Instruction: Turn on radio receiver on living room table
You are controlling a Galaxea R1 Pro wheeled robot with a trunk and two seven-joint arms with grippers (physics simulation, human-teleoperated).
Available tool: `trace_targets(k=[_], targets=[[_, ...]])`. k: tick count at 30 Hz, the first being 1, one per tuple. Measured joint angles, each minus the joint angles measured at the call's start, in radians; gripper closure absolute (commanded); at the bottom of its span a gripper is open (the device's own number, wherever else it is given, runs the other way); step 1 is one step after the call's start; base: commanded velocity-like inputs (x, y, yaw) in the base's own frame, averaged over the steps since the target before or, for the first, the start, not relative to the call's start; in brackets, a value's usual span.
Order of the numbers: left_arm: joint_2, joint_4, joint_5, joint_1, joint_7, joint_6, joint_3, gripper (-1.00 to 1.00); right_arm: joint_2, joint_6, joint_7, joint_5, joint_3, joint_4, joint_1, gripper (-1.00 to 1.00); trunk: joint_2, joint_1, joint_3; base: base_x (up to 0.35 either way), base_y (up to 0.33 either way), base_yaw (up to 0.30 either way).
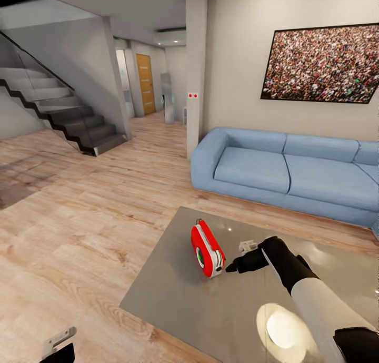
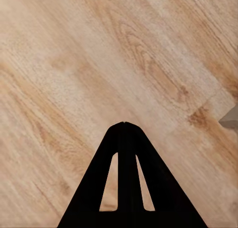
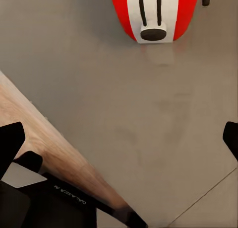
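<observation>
Two arms share the work unevenly: the right gripper reaches across the table with its tip just beside the radio receiver, probably aiming at a switch on the near side. From the head view its fingers look drawn to a point, yet the right wrist view shows dark fingertips far apart at the picture's edges, so the jaws seem spread; the exact gap is hard to judge. The radio stands upright on the table's glossy grey top, a rounded red shell with a white side band carrying two dark slots and an oval button. The left gripper hangs idle over the grained wooden floor, fingers pressed together on nothing.
</observation>
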Motion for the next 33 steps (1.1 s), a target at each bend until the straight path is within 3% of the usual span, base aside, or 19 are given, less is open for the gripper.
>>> trace_targets(k=[4,9,15,22,26,29,33], targets=[[0.002,0.0,-0.001,0.0,0.0,0.0,0.0,1.0,0.019,-0.036,-0.016,0.002,0.0,0.033,0.002,-1.0,0.028,-0.015,0.013,-0.015,0.0,0.0],[0.002,0.001,0.0,0.0,-0.002,0.0,-0.001,1.0,0.034,-0.177,-0.097,0.001,0.001,0.137,0.002,-1.0,0.063,-0.034,0.028,-0.003,0.0,0.0],[0.002,0.001,0.0,0.0,-0.003,0.0,-0.003,1.0,0.051,-0.419,-0.2,-0.001,0.0,0.322,0.003,-1.0,0.105,-0.057,0.047,0.0,0.0,0.0],[-0.002,0.003,0.0,0.0,-0.003,0.001,-0.004,1.0,0.051,-0.591,-0.292,-0.001,-0.002,0.531,0.004,-1.0,0.154,-0.084,0.069,0.0,0.0,0.0],[-0.001,0.015,0.0,0.0,-0.004,0.002,-0.007,1.0,0.05,-0.742,-0.398,-0.001,-0.003,0.661,0.01,-1.0,0.182,-0.1,0.081,0.0,0.0,0.0],[0.001,0.022,0.0,0.0,-0.003,0.002,-0.024,1.0,0.048,-0.833,-0.49,-0.001,-0.003,0.691,0.035,-1.0,0.203,-0.111,0.091,0.0,0.0,0.0],[0.002,0.026,-0.001,0.0,-0.003,0.001,-0.067,1.0,0.042,-0.865,-0.53,-0.001,-0.003,0.699,0.084,-1.0,0.231,-0.127,0.103,0.0,0.0,0.0]])
